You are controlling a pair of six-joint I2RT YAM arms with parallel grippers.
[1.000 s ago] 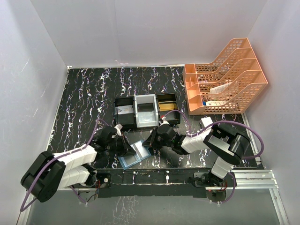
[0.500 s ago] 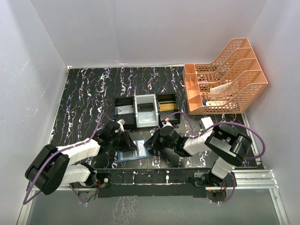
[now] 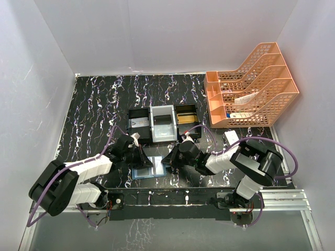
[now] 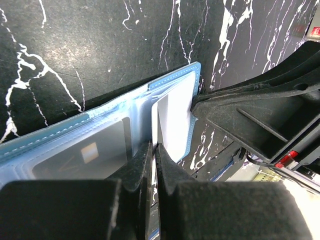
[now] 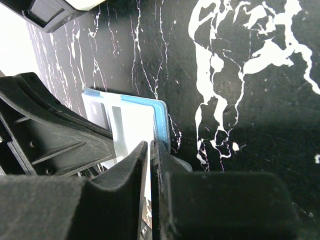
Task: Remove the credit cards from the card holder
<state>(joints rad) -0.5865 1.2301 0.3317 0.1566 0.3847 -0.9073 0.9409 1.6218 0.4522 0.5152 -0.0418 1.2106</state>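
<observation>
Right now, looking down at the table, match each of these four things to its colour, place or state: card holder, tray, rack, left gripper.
Things:
1. card holder
2. tray
3. rack
4. left gripper

Descriptions:
A. orange, at the far right
B. shut
C. blue, lying open
D. three compartments, mid-table

Pairs: 1-C, 2-D, 3-A, 4-B
</observation>
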